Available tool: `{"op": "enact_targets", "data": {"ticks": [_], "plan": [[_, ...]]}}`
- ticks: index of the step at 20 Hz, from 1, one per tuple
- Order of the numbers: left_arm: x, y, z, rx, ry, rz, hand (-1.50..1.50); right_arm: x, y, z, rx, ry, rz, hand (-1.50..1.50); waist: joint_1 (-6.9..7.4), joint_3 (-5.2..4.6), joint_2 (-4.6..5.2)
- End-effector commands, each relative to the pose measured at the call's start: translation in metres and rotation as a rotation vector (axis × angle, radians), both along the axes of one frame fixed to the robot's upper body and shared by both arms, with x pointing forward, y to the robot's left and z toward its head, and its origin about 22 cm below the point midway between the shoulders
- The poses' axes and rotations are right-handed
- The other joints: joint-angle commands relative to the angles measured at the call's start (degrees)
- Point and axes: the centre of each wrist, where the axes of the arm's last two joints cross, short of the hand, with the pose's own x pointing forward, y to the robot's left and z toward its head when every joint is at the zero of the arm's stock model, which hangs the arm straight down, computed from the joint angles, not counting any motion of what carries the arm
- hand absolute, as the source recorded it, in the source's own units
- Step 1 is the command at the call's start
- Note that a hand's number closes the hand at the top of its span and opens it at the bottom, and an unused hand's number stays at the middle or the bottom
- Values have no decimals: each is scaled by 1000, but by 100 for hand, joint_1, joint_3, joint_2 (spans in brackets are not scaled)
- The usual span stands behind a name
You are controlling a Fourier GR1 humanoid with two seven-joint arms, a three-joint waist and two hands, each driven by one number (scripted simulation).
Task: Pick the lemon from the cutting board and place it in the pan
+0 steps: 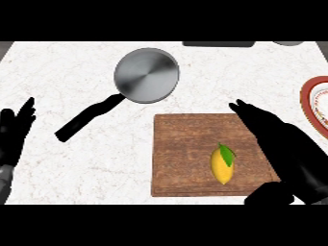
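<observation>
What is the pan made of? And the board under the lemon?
The pan looks like metal: grey and shiny, with ring-like glints on its round base; its handle is black, maybe plastic. The cutting board looks like wood: brown, dull, with grainy streaks. The lemon lies on it.

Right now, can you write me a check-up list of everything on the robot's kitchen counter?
Surface: white marbled counter.
Job's things: yellow lemon with a green leaf lies on the wooden cutting board; the grey pan sits apart to the upper left, nothing in it, its black handle pointing to the lower left.
Clutter: red-rimmed patterned plate at the right edge; two dark things at the far edge, too cut off to name.
Hands: left hand open, resting at the left edge, fingers up; right hand open, fingers straight, above the board's right side beside the lemon, not holding it.
Cables: nothing seen.
Surroundings: dark floor past the counter's corners.
</observation>
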Motion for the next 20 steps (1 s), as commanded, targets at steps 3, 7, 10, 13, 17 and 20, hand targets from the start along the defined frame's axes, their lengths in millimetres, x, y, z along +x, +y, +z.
{"op": "enact_targets", "data": {"ticks": [3, 7, 10, 13, 17, 20], "plan": [[13, 13, 3, -5, -6, 21, 0, 3, 48, -32, -96, 117, 9, -150, -100, 14, 7], [-7, 5, -14, -1, 9, 24, 0, -2, 49, -29, -123, 118, -14, -150, -112, 17, -11], [-3, -12, -4, -3, 12, 22, 0, -6, 50, -41, -153, 105, -37, -150, -127, 20, -16], [0, 0, 8, -17, -17, 14, 0, 4, 70, -50, -196, 119, -47, -150, -87, 19, -13], [2, -3, 0, -9, 11, 18, 0, 8, 46, -78, -239, 161, -17, -150, -121, 21, -5], [8, 17, -2, -10, 10, 19, 0, 3, 54, -68, -219, 177, -38, -150, -138, 18, -5]]}}
